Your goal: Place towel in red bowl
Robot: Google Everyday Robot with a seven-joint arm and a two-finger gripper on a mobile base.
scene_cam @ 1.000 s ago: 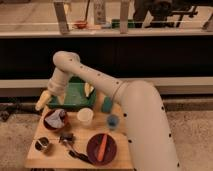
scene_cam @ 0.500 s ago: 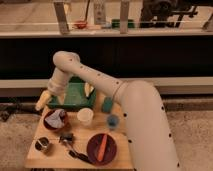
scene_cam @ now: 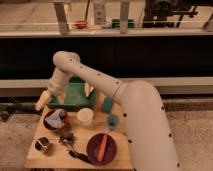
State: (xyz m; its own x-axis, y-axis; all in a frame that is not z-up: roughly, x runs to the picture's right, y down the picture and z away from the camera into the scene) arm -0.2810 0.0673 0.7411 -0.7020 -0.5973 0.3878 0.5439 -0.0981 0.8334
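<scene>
A red bowl [scene_cam: 48, 125] stands at the left of the small wooden table [scene_cam: 55, 156]. A crumpled grey-white towel [scene_cam: 56, 117] lies inside it. My arm reaches in from the right, bends high over the table and comes down at the left. The gripper [scene_cam: 54, 103] is just above the far rim of the red bowl, close over the towel and in front of a green tray.
A green tray [scene_cam: 75, 96] sits at the back. A white cup [scene_cam: 85, 116], a blue cup [scene_cam: 113, 121] and a teal block [scene_cam: 107, 104] stand mid-table. A dark red plate [scene_cam: 93, 149] holding an orange stick, a metal cup [scene_cam: 43, 145] and a black object [scene_cam: 67, 138] are in front.
</scene>
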